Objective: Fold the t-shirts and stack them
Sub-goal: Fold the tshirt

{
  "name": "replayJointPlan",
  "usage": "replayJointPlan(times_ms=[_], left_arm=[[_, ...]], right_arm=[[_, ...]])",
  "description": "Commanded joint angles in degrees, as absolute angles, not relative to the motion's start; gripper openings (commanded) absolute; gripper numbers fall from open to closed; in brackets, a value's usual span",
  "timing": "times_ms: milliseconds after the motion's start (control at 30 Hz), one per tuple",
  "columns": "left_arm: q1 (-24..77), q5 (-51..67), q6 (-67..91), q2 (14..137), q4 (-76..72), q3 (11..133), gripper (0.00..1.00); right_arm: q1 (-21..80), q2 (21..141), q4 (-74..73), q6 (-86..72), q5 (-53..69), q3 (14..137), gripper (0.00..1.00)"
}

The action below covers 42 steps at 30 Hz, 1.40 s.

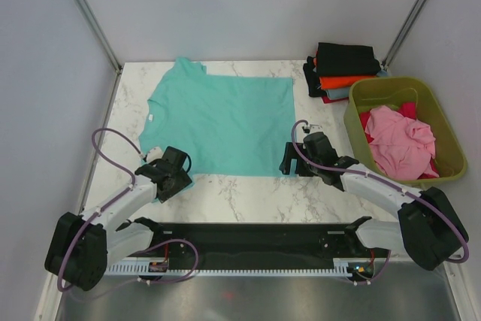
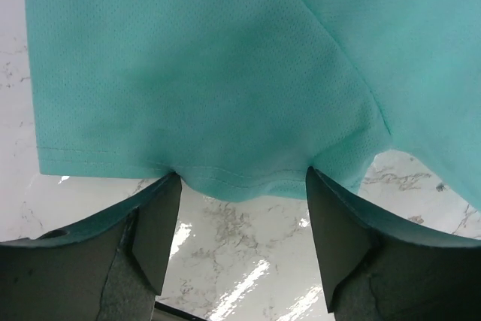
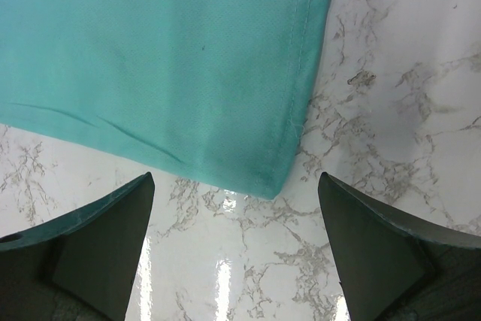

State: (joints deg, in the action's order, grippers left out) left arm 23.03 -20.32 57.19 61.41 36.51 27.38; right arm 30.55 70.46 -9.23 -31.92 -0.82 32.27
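A teal t-shirt (image 1: 225,118) lies spread flat on the marble table, collar to the left. My left gripper (image 1: 177,168) is down at its near-left sleeve. In the left wrist view that gripper (image 2: 242,186) is open, and the sleeve hem (image 2: 225,178) bulges between the two fingertips. My right gripper (image 1: 296,162) is at the shirt's near-right corner. Seen from the right wrist, it (image 3: 234,183) stands wide open with the hem corner (image 3: 259,178) just ahead of its tips and nothing held.
A stack of folded t-shirts (image 1: 344,65), black on top with orange below, sits at the back right. An olive-green tub (image 1: 387,82) at the right holds crumpled pink and red t-shirts (image 1: 398,139). Grey walls enclose the table.
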Motion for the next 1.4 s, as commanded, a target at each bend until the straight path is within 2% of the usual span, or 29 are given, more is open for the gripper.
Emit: replayJointPlan(times_ms=[0, 33, 100, 167, 233, 300, 333, 433, 600, 733, 800, 900, 1167, 1367], left_arm=[[23.2, -20.5, 60.6, 64.1, 30.5, 25.1, 0.74], [23.3, -20.7, 60.6, 64.0, 30.3, 25.1, 0.73], [23.3, -20.7, 60.3, 63.8, 29.8, 25.0, 0.65], [23.3, -20.6, 59.8, 63.5, 28.9, 24.9, 0.46], [23.2, -20.3, 59.1, 63.5, 28.5, 25.0, 0.40], [23.2, -19.7, 58.2, 63.3, 27.7, 24.9, 0.28], [23.3, -19.6, 58.1, 63.2, 27.5, 24.7, 0.17], [23.2, -19.2, 57.4, 61.4, 26.7, 23.9, 0.02], [23.2, -17.6, 55.1, 57.8, 25.3, 22.7, 0.02], [23.2, -16.6, 54.3, 57.0, 23.6, 21.9, 0.02], [23.2, -16.3, 53.7, 56.9, 23.4, 21.8, 0.02], [23.3, -15.7, 53.2, 56.4, 22.9, 21.6, 0.02], [23.3, -15.5, 52.8, 53.6, 22.2, 20.5, 0.02], [23.3, -15.2, 52.6, 53.7, 22.1, 20.5, 0.02]], right_arm=[[30.8, 70.3, -8.3, -32.1, -1.1, 32.7, 0.98], [30.8, 70.1, -8.4, -32.0, -1.4, 32.6, 0.98], [30.8, 69.9, -8.9, -32.0, -1.8, 32.4, 0.98], [30.8, 69.3, -9.0, -32.3, -2.4, 32.0, 0.98], [30.8, 68.1, -9.0, -33.0, -3.4, 31.0, 0.98], [30.8, 67.2, -9.2, -33.7, -4.5, 30.2, 0.98], [30.8, 66.0, -9.4, -35.0, -6.2, 29.2, 0.98], [30.8, 61.4, -10.1, -37.5, -9.9, 25.7, 0.98], [30.8, 53.4, -11.7, -42.4, -13.4, 20.6, 0.96], [30.8, 52.7, -11.4, -44.6, -14.1, 18.5, 0.93], [30.8, 54.5, -10.2, -45.3, -13.7, 18.9, 0.83], [30.8, 57.6, -6.2, -46.2, -8.9, 18.8, 0.75], [31.1, 70.0, 4.7, -47.6, -3.4, 19.2, 0.67], [31.1, 73.0, 5.5, -48.7, -3.1, 20.2, 0.50]])
